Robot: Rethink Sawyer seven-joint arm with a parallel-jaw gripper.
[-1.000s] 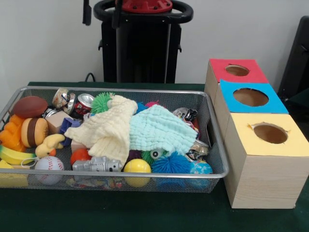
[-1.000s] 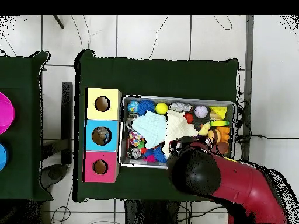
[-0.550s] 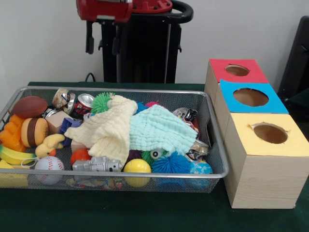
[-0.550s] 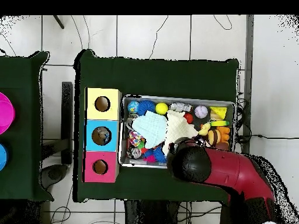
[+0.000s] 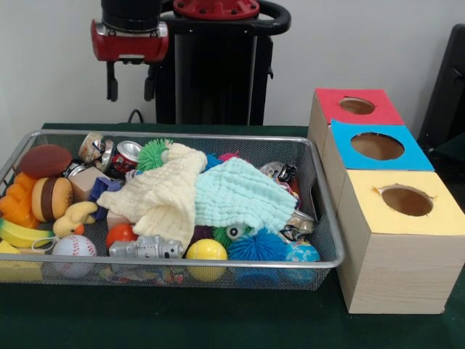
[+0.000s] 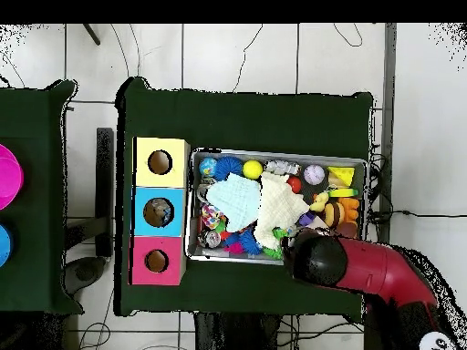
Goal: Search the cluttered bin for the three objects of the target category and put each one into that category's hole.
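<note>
My gripper [image 5: 131, 86] hangs open and empty, high above the far left corner of the wire bin [image 5: 174, 135]. In the overhead view the arm's head [image 6: 319, 260] covers the bin's lower right edge. A pale yellow cloth [image 5: 163, 193] and a mint cloth [image 5: 240, 193] lie over the bin's middle and hide what is under them. Around them are crushed cans [image 5: 127, 155], a football [image 5: 45, 160], a toy burger [image 5: 52, 198], a banana [image 5: 18, 234], a baseball [image 5: 73, 251], a yellow ball [image 5: 206, 251], a blue spiky ball [image 5: 258, 247] and a silver toy robot [image 5: 149, 249].
Three wooden boxes with round holes stand in a row beside the bin: red top [image 5: 356, 105], blue top [image 5: 376, 145], yellow top [image 5: 407, 200]. In the overhead view they are the yellow box [image 6: 160, 162], blue box [image 6: 158, 211] and red box [image 6: 156, 261].
The arm has swung toward the bin's can-and-football end and come lower. Its fingers now show in full in the front view. Nothing in the bin has moved.
</note>
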